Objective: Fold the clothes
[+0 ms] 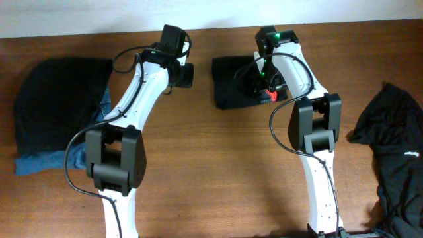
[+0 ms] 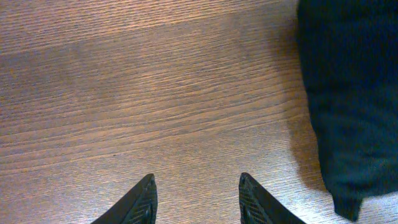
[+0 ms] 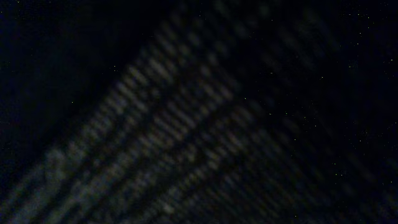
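Observation:
A folded black garment (image 1: 231,82) lies at the back centre of the table, with a coral-red edge (image 1: 269,96) showing at its right side. My right gripper (image 1: 262,78) is down on this garment. The right wrist view shows only dark ribbed fabric (image 3: 186,137) pressed close to the lens, and the fingers are hidden. My left gripper (image 1: 185,73) hovers just left of the garment, open and empty over bare wood (image 2: 198,199). The garment's edge fills the right side of the left wrist view (image 2: 348,93).
A black garment (image 1: 59,99) lies on blue denim (image 1: 46,162) at the far left. A crumpled black garment with small white lettering (image 1: 396,152) lies at the right edge. Both arm bases stand at the front.

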{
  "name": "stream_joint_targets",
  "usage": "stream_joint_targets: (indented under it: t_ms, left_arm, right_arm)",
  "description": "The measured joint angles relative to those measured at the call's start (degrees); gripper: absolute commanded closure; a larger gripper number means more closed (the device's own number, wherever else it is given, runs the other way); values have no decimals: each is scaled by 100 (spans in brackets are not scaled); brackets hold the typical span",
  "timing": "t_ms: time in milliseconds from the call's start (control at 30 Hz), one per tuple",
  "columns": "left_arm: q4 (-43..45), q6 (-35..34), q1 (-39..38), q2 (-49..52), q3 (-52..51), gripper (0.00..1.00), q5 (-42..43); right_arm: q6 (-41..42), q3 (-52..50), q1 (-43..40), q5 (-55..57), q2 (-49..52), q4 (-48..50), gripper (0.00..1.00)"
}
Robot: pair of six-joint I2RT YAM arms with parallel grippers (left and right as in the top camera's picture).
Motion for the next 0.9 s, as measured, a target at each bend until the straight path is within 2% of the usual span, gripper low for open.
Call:
stream_joint_targets:
  t_ms: [233,367,667,767,900]
  left_arm:
    - [0,0,101,0,0,58,-2]
    - [0,0,142,0,0,57,-2]
    - [0,0,184,0,0,57,-2]
    - [0,-15,184,0,0,41,-2]
    - [0,-17,184,0,0,31,-4]
  right_arm:
    - [0,-55,0,55,0,-962,29]
    - [0,-81,0,50,2,-1469,34]
    - [-240,-74,0,-55,0,-1386,33]
    - [-282,59,0,-57,0,-1381,33]
    - [-299,446,9,-57,-111,-1449,33]
